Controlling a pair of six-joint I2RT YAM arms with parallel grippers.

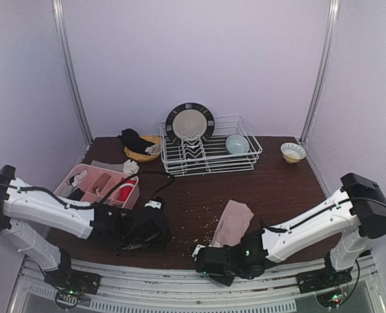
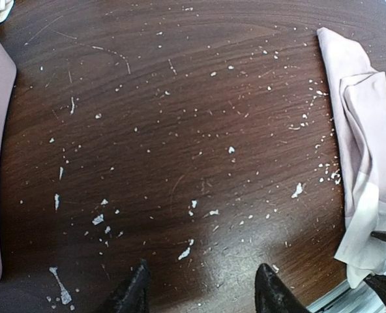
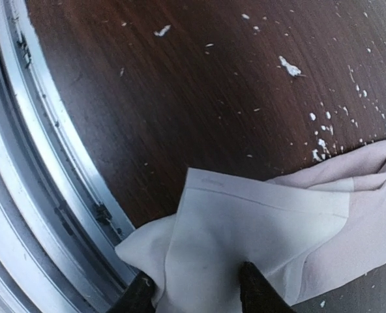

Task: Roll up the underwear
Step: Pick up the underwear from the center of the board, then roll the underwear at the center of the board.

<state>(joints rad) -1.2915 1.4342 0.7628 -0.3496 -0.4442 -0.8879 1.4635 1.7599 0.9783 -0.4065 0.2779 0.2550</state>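
Note:
The underwear point(image 1: 232, 222), pale pink with a lighter waistband, lies crumpled lengthwise on the dark table near its front edge. It runs down the right side of the left wrist view point(image 2: 362, 150). My right gripper point(image 1: 209, 254) is at the garment's near end. In the right wrist view the underwear point(image 3: 271, 228) spreads between the two black fingers, and the right gripper point(image 3: 196, 293) stands open with its jaws apart over the folded waistband. My left gripper point(image 2: 203, 290) is open over bare wood to the left of the garment point(image 1: 144, 231), holding nothing.
White crumbs point(image 2: 186, 251) litter the wood. A pink tray point(image 1: 98, 186) sits at the left. A wire dish rack point(image 1: 209, 163) with a plate point(image 1: 190, 122) and a bowl point(image 1: 237, 143) stands at the back. A small bowl point(image 1: 293, 152) sits at the back right. A metal rail point(image 3: 43, 195) edges the table front.

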